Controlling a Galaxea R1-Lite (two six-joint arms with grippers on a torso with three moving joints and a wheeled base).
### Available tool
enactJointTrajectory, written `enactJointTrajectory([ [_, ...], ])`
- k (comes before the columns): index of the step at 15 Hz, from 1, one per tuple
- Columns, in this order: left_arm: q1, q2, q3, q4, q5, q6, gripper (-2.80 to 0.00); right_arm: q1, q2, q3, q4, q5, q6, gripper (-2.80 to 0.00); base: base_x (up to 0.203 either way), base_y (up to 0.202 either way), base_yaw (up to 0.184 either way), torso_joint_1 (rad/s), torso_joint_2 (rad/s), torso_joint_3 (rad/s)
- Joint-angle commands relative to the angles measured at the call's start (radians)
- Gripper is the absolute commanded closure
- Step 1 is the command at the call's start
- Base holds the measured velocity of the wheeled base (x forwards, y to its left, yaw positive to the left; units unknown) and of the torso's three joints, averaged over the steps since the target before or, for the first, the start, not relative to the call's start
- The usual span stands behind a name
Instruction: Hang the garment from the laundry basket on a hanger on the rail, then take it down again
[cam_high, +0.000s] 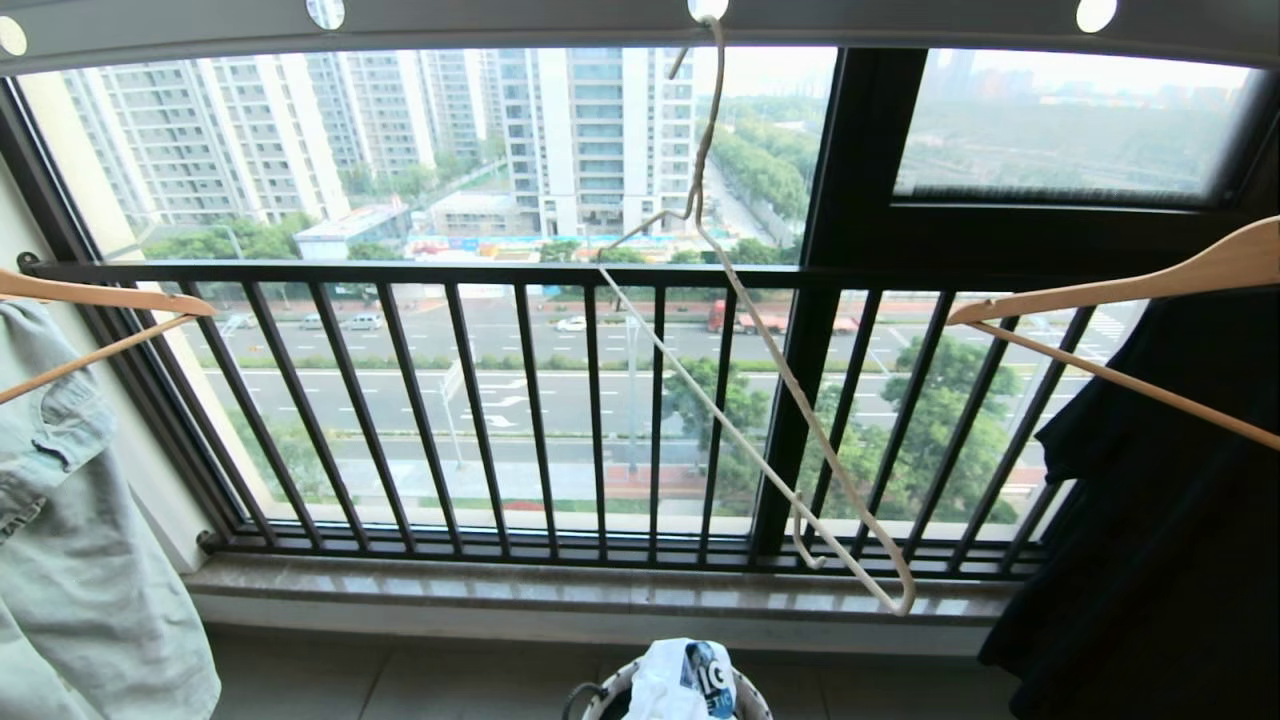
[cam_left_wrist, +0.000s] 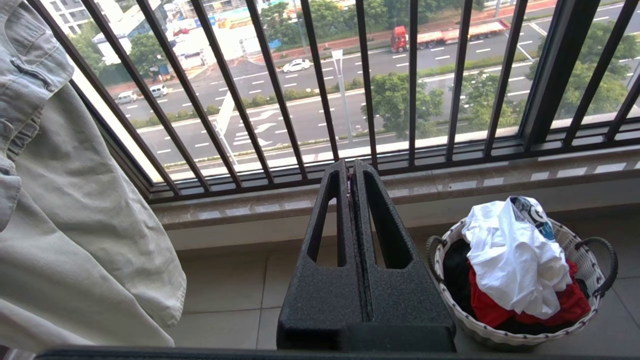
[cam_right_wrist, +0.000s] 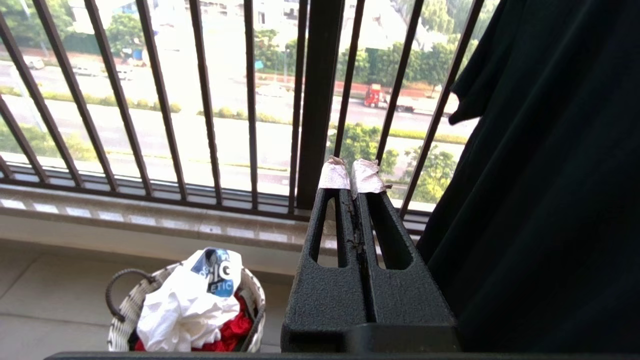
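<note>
The white garment (cam_high: 680, 682) with its blue print lies crumpled on top of the round white laundry basket (cam_high: 755, 702) on the floor below the window; it also shows as the garment (cam_left_wrist: 510, 255) in the basket (cam_left_wrist: 520, 335) and the garment (cam_right_wrist: 187, 300) in the basket (cam_right_wrist: 122, 325). The thin cream hanger (cam_high: 760, 345) hangs empty and tilted from a hole in the grey rail (cam_high: 500, 20). My left gripper (cam_left_wrist: 350, 167) is shut and empty, to the left of the basket. My right gripper (cam_right_wrist: 351, 172), with taped tips, is shut and empty, to the basket's right. Neither arm shows in the head view.
A pale denim garment (cam_high: 70, 520) hangs on a wooden hanger (cam_high: 100, 300) at the left. A black garment (cam_high: 1160, 500) hangs on another wooden hanger (cam_high: 1120, 290) at the right, close beside my right gripper. The black window railing (cam_high: 520, 400) and stone sill (cam_high: 600, 590) stand ahead. Red cloth (cam_left_wrist: 575, 305) lies in the basket.
</note>
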Motion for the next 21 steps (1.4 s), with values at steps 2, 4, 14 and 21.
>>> enactJointTrajectory([
  [2,0.0,-0.001,0.006,0.003,0.005,-0.007,0.0,0.0,0.002,0.008,0.054,0.003,0.017,0.0,0.0,0.0,0.0,0.0,0.0,0.0],
  [4,0.0,-0.002,0.006,0.004,0.004,-0.007,0.0,0.0,0.002,0.008,0.054,0.003,0.013,0.0,0.0,0.0,0.0,0.0,0.0,0.0],
  [14,0.0,-0.002,0.009,0.001,0.035,-0.152,0.0,0.0,0.002,0.008,0.052,0.001,0.063,0.0,0.0,0.0,0.0,0.0,0.0,0.0],
  [21,0.0,-0.002,0.009,0.001,0.035,-0.151,0.0,0.0,0.002,0.008,0.052,0.001,0.063,0.0,0.0,0.0,0.0,0.0,0.0,0.0],
])
